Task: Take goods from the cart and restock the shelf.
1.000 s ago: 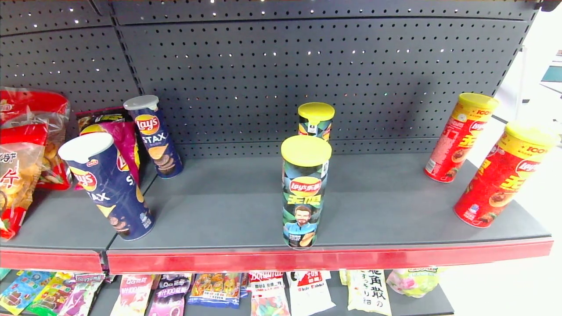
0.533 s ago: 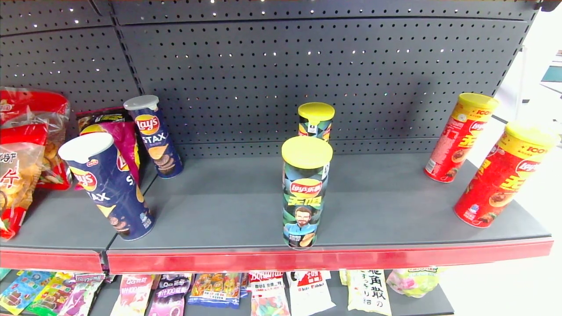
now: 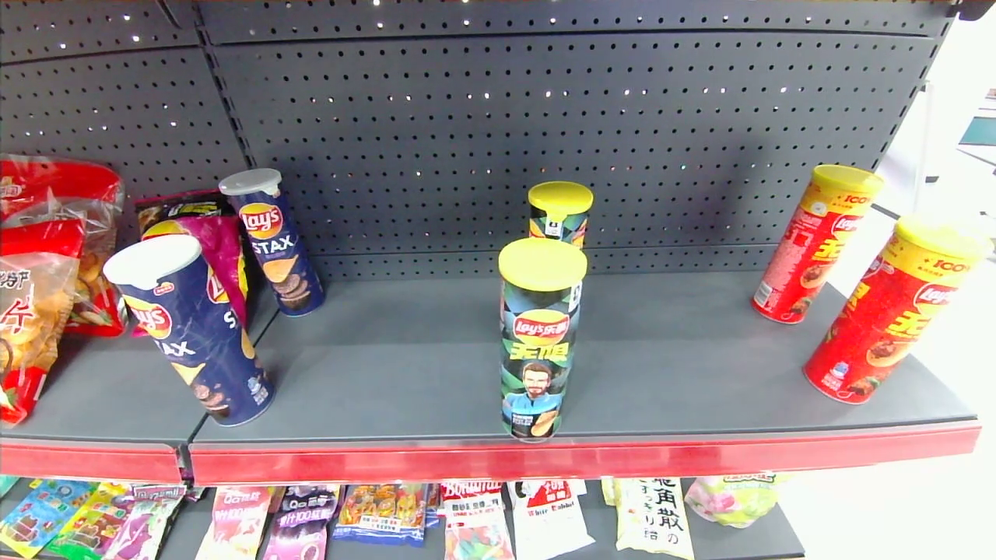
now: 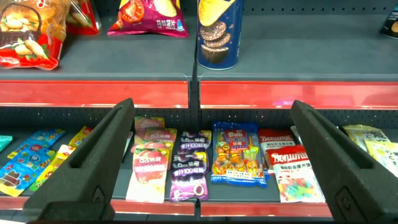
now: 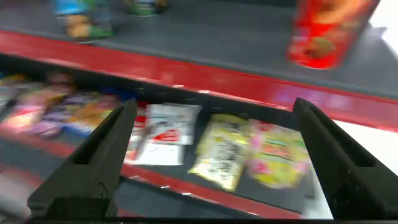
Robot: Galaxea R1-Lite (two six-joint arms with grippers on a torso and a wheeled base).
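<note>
Left gripper (image 4: 211, 107): we see its jaws spread wide, empty; it faces the shelf (image 4: 93, 93) edge, with candy packets (image 4: 186, 174) on the lower tier beyond.
Right gripper (image 5: 214, 106): likewise spread, holding nothing; a red can (image 5: 323, 31) stands beyond it.
Centre of shelf: a green can (image 3: 538, 342) upright at the near edge; its twin (image 3: 559, 211) directly behind, by the far wall.
Left: two blue cans (image 3: 191, 330); snack bags (image 3: 47, 264) farther left.

The front yellow-lidded can (image 3: 537, 342) on the shelf (image 3: 700, 365) rocks faintly; its lid (image 3: 542, 264) sits slightly higher and more to the left than half a second ago.
</note>
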